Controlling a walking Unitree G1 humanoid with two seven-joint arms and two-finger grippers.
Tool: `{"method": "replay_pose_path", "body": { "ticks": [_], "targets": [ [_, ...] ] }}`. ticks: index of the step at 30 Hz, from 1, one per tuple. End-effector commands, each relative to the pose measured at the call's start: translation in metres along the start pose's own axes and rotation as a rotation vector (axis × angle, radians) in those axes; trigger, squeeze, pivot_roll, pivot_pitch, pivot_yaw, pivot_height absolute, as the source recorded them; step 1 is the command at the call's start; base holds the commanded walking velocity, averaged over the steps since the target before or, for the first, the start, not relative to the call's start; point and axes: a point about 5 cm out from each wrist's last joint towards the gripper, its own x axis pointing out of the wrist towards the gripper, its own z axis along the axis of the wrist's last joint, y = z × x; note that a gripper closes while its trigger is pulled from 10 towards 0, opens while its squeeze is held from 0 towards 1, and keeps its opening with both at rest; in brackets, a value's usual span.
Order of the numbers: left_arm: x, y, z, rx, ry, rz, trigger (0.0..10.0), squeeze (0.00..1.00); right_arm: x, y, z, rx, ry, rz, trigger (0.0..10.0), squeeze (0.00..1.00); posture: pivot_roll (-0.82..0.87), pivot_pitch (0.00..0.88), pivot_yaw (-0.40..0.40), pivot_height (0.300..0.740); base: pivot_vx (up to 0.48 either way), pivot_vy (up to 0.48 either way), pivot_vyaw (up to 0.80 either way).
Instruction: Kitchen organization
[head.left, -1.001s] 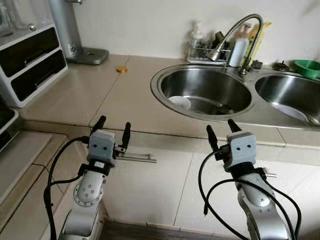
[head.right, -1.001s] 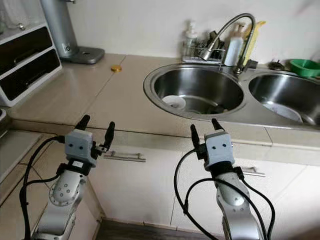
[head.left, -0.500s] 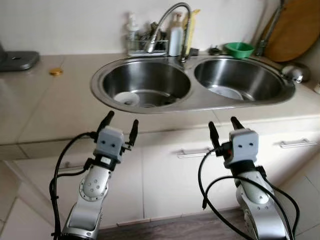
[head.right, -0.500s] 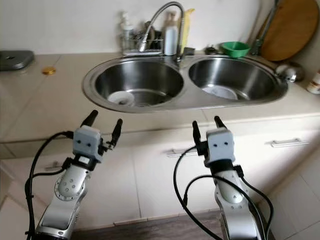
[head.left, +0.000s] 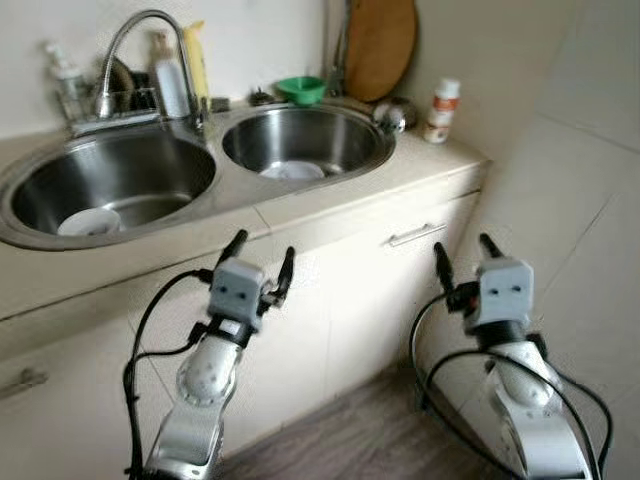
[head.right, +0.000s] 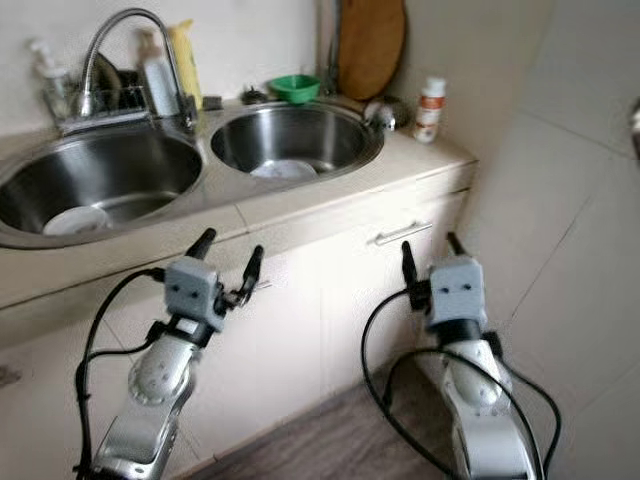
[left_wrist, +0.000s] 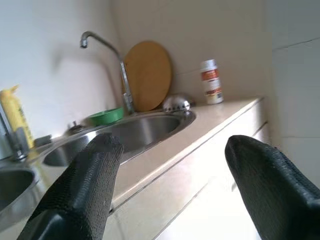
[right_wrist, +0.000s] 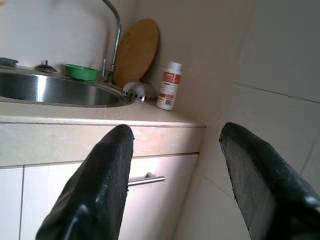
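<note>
Rightward the camera had swung; left end effector (head.left: 261, 258) and right end effector (head.left: 464, 257) hovered open, pointing forward, before the surface (head.left: 330, 192).

A beige worktop (head.left: 420, 160) carries a double steel sink (head.left: 200, 165). At its far right stand a white bottle (head.left: 440, 110), a round wooden board (head.left: 380, 45) and a green bowl (head.left: 302, 89).

Soft even daylight, slight motion blur in the eye views, pale glare on the steel sink (head.left: 300, 140), wrist views hazy
</note>
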Motion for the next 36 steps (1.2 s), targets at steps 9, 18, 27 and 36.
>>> {"method": "replay_pose_path", "body": {
  "ticks": [9, 18, 27, 36],
  "targets": [
    [0.001, 0.007, -0.003, 0.055, 0.019, 0.010, 10.0, 0.00, 0.003, 0.004, 0.005, 0.003, -0.025, 0.003, 10.0, 0.00, 0.05, 0.000, -0.003, 0.740, 0.000, -0.137, -0.80],
    [0.002, 0.007, -0.003, 0.050, 0.019, 0.011, 10.0, 0.00, 0.005, 0.003, 0.004, -0.002, -0.020, -0.015, 10.0, 0.00, 0.05, 0.000, -0.001, 0.740, 0.000, -0.471, -0.80],
    [0.004, 0.006, -0.002, 0.045, 0.009, 0.004, 10.0, 0.00, 0.008, -0.003, 0.002, -0.013, -0.010, -0.045, 10.0, 0.00, 0.04, 0.000, 0.004, 0.740, 0.000, 0.000, -0.80],
    [0.005, 0.008, -0.009, 0.054, 0.058, 0.016, 10.0, 0.00, 0.012, -0.008, 0.001, -0.044, -0.002, -0.071, 10.0, 0.00, 0.04, 0.000, 0.006, 0.740, 0.000, -0.480, -0.80]
  ]
}}
